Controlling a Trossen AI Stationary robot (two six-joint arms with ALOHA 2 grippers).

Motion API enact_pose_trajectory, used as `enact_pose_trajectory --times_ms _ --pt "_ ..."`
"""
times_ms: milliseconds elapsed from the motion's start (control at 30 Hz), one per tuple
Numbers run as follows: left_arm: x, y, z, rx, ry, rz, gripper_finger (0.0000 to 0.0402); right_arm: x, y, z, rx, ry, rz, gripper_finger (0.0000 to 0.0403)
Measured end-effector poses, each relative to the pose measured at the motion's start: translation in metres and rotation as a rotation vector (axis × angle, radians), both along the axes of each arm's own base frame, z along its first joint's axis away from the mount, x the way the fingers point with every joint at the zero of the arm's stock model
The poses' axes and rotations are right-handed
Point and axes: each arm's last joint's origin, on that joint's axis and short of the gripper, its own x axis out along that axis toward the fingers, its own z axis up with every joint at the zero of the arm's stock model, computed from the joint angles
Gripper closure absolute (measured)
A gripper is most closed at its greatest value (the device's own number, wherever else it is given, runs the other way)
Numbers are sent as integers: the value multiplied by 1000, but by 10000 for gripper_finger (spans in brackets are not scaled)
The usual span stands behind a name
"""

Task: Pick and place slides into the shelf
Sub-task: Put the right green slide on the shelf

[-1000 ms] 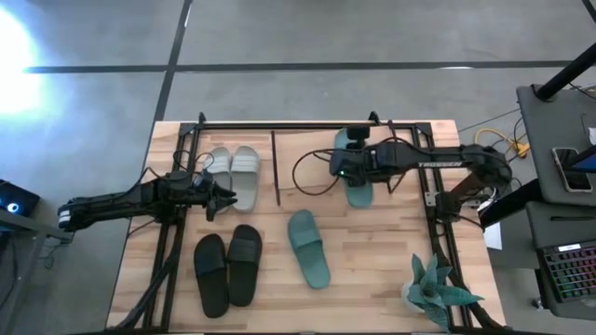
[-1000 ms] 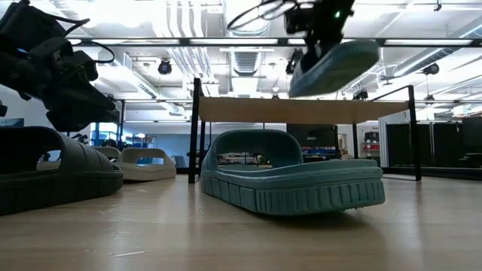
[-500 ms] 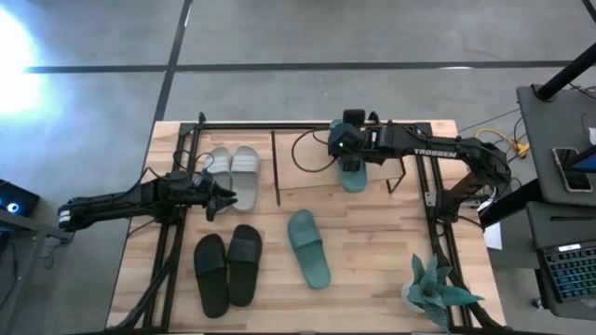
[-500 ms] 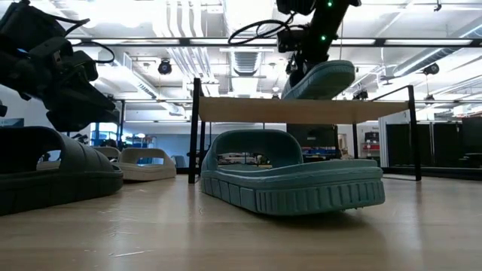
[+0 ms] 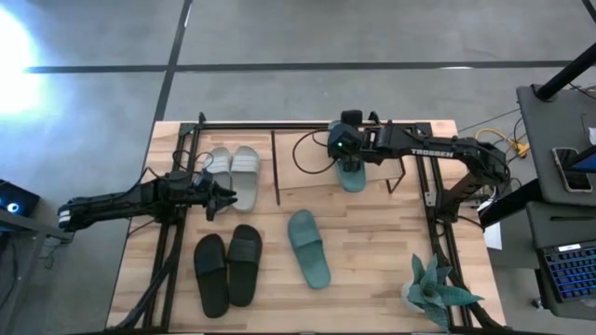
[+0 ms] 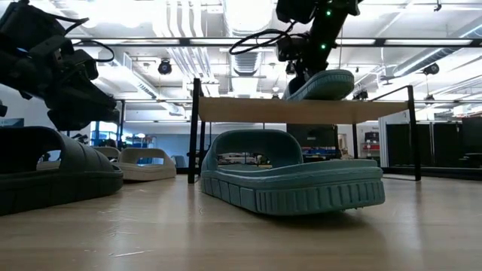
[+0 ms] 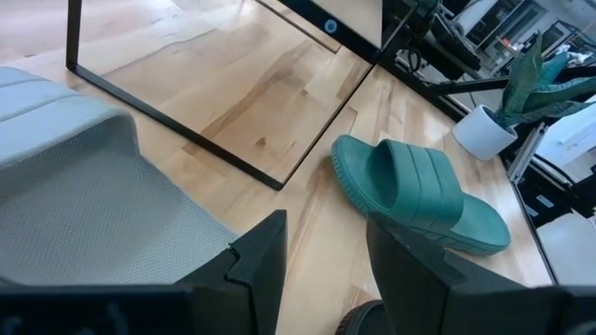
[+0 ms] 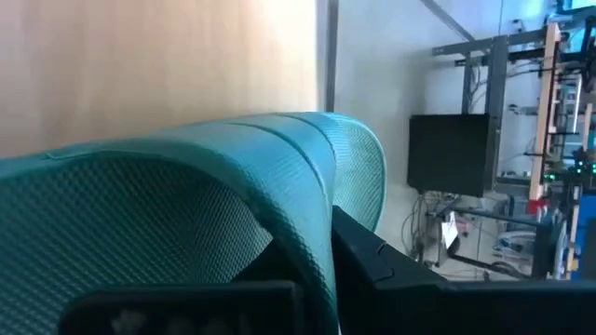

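My right gripper (image 5: 346, 156) is shut on one teal slide (image 5: 352, 177) over the shelf (image 6: 248, 110), whose light plank top (image 5: 312, 174) sits at the table's far middle. The other teal slide (image 5: 308, 247) lies sole down on the table in front of the shelf. The grey pair (image 5: 233, 167) stands side by side at the far left, and the black pair (image 5: 226, 270) lies nearer. My left gripper (image 5: 226, 197) hovers open just in front of the grey pair, touching nothing. My right gripper holds the teal slide by its wide strap (image 8: 279, 177), coming from above and pointing down; a dark finger (image 8: 372, 256) shows beside the strap's edge. The slide (image 6: 324, 84) sits nearly level, its sole down at the plank top; whether it rests there I cannot tell.
A large black frame (image 5: 172, 242) runs along the table's left and right sides. A potted plant (image 5: 433, 290) stands at the near right corner. A cable (image 5: 300, 163) loops over the shelf top. Bare wood (image 5: 372, 251) lies right of the loose teal slide.
My right gripper carried the teal slide toward the table's far edge and slightly left, then down onto the shelf top. The slide, tilted and held high a second ago, is now lower and nearly level at the plank. The left arm kept still.
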Motion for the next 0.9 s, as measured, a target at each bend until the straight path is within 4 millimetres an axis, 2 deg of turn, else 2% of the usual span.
enact_pose_trajectory --times_ms 233,533,700,900 --pt "0 0 0 0 0 0 267 -3 -5 -1 43 -77 -106 390" --pt "0 0 0 0 0 0 267 -7 -2 1 129 -78 -72 382" --pt "0 0 0 0 -1 0 267 -8 -1 4 156 -109 -92 331" --pt "0 0 0 0 -1 0 267 -17 2 17 190 -85 -159 265"
